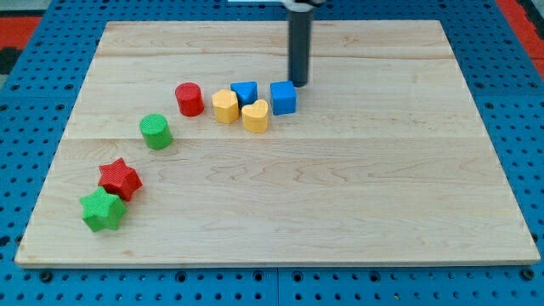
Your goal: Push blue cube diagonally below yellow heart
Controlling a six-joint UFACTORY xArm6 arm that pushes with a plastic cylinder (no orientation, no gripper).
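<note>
- Your rod ends in my tip (299, 83), a plain dark point with no fingers to spread or pinch, so it grips nothing.
- You see my tip on the board just above the blue cube (284, 98), at the cube's upper right corner; whether they touch you cannot tell.
- Your blue cube sits in the upper middle of the board, just to the right of the yellow heart (255, 116) and a little higher than it.
- You find the heart touching or nearly touching the cube's lower left side.
- To the left of the cube, close by, stands a second blue block (245, 92); its shape is a triangle.
- A yellow block (225, 107) with flat sides sits just left of the heart, under that second blue block.
- Further left you see a red cylinder (189, 99), near the yellow block.
- A green cylinder (156, 132) lies lower and to the left, apart from the red one.
- Near the lower left corner you have a red star (119, 178) and a green star (103, 210), touching each other.
- All of it rests on the wooden board (357, 195).
</note>
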